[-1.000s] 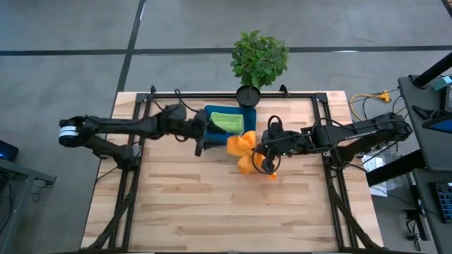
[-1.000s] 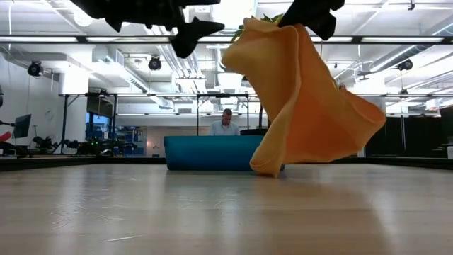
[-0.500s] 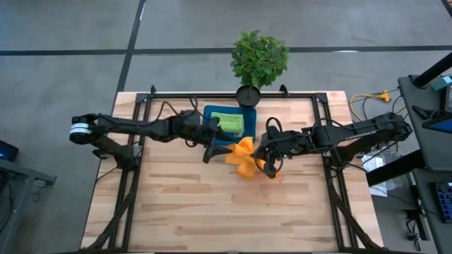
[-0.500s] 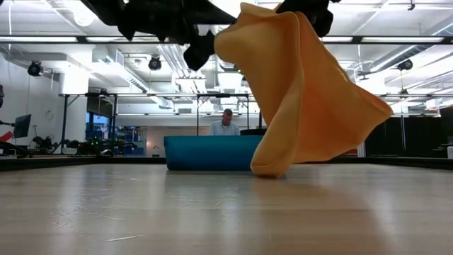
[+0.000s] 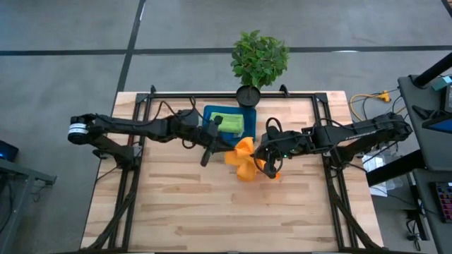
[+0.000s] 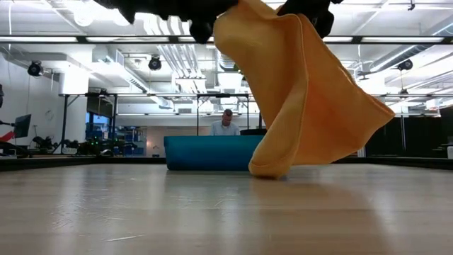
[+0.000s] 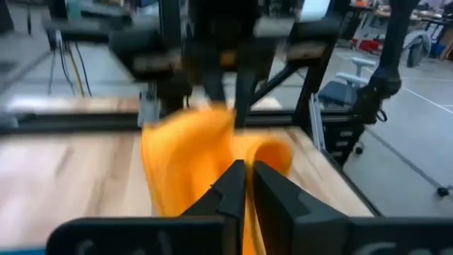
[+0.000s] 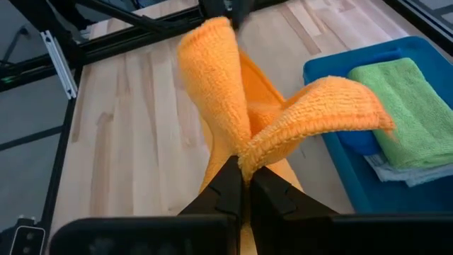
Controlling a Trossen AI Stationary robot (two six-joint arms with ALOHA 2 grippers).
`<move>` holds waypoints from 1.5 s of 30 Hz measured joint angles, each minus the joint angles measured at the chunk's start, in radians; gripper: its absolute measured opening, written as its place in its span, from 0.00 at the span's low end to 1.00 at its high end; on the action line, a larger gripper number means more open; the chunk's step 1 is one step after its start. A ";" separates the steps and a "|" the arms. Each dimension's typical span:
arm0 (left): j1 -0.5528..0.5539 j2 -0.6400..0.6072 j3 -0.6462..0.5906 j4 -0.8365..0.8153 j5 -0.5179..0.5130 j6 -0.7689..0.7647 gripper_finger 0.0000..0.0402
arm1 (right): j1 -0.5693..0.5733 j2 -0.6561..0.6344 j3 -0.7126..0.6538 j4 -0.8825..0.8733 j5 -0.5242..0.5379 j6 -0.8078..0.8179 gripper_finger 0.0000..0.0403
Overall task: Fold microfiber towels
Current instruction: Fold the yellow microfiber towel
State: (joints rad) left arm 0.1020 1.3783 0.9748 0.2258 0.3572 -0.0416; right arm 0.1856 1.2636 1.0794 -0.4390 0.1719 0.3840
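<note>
Both grippers pinch the soft orange microfiber towel (image 5: 245, 159) and hold it up above the middle of the light wooden slatted table (image 5: 212, 212): the right gripper (image 8: 244, 185) has its two dark fingers shut tight on a bunched edge, and the left gripper (image 7: 245, 185), fingers closed together, grips another edge from the opposite side. Hanging between them, the cloth curls into loose looping folds with a nubby texture, and in the low view its lowest fold (image 6: 272, 168) reaches down to the tabletop or just above it. Just beside it, toward the far edge of the table, sits the rigid blue rectangular tray (image 8: 403, 185), holding a folded lime green towel (image 8: 400, 99) stacked on a grey-white one (image 8: 396, 172). Behind the tray stands a leafy green potted plant (image 5: 259, 60). Across the room, a person (image 6: 226, 122) sits beyond the tray.
</note>
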 joint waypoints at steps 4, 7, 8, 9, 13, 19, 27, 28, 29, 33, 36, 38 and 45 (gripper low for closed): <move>-0.006 -0.042 0.038 -0.115 0.000 0.089 0.00 | 0.002 0.000 0.000 0.000 0.000 0.000 0.02; -0.020 -0.075 0.095 -0.315 0.002 0.206 0.00 | 0.005 0.000 -0.001 -0.002 0.000 0.000 0.02; -0.023 -0.081 0.119 -0.375 0.002 0.240 0.00 | 0.006 0.000 -0.001 -0.004 0.000 0.000 0.02; -0.026 -0.087 0.134 -0.434 0.002 0.262 0.00 | 0.008 0.000 -0.001 -0.005 0.000 0.000 0.02; -0.024 -0.086 0.150 -0.480 -0.025 0.251 0.00 | 0.009 0.000 -0.001 -0.001 -0.026 -0.007 0.02; -0.024 -0.084 0.149 -0.392 -0.074 0.015 0.00 | 0.009 0.000 -0.001 -0.008 -0.024 -0.004 0.02; -0.026 -0.068 0.106 -0.357 -0.069 -0.364 0.00 | 0.009 0.000 -0.005 -0.049 0.071 -0.002 0.02; -0.026 -0.061 0.103 -0.358 -0.058 -0.365 0.00 | 0.009 0.000 -0.005 -0.049 0.093 -0.002 0.02; -0.026 -0.056 0.103 -0.357 -0.049 -0.367 0.00 | 0.009 0.000 -0.005 -0.049 0.119 0.000 0.02; -0.030 -0.047 0.101 -0.363 -0.004 -0.464 0.00 | 0.009 0.000 -0.005 -0.057 0.222 -0.005 0.02; -0.034 -0.040 0.095 -0.371 0.011 -0.535 0.00 | 0.009 0.000 -0.005 -0.059 0.251 -0.030 0.02; -0.041 -0.039 0.085 -0.358 0.012 -0.548 0.00 | 0.017 0.000 -0.005 -0.059 0.251 -0.037 0.02; -0.091 -0.038 -0.050 -0.364 0.013 -0.640 0.10 | 0.110 0.000 -0.005 -0.148 0.366 -0.052 0.02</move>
State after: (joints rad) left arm 0.0112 1.3403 0.9246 -0.1384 0.3702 -0.6811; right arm 0.2952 1.2636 1.0748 -0.5867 0.5380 0.3317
